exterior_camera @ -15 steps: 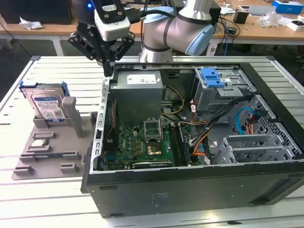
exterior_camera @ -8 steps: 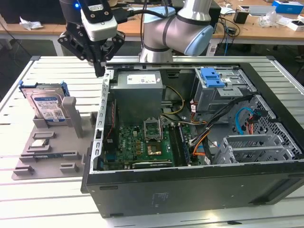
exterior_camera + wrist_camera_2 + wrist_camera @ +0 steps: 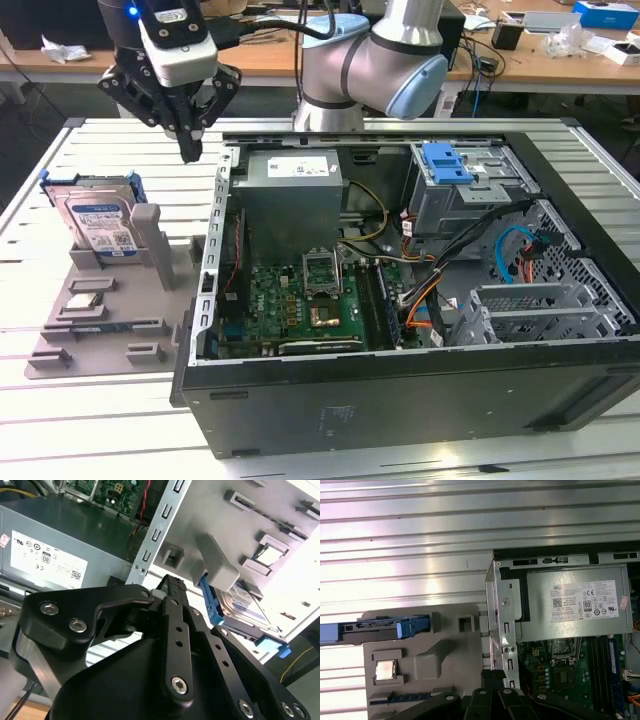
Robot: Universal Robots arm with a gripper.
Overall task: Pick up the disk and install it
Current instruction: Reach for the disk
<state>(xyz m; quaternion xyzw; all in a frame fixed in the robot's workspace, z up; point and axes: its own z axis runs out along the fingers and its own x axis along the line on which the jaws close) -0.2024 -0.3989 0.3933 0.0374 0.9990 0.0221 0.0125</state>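
Note:
The disk (image 3: 100, 225) is a silver drive with a white-and-blue label in a blue carrier, leaning upright in a slot of the grey holder (image 3: 115, 310) at the exterior view's left. The second wrist view shows the disk (image 3: 246, 604) behind the holder's grey post, and in the first wrist view the disk (image 3: 380, 627) is edge-on. My gripper (image 3: 188, 148) hangs above the table between the disk and the open computer case (image 3: 400, 395), fingers together and empty. Its black fingers (image 3: 172, 587) meet at the tip.
A small square chip (image 3: 84, 300) lies in the grey holder. Inside the case are the grey power supply (image 3: 290, 185), the motherboard (image 3: 300, 300), loose cables and a drive bay with a blue bracket (image 3: 446, 163). A cluttered desk stands behind the slatted table (image 3: 60, 400).

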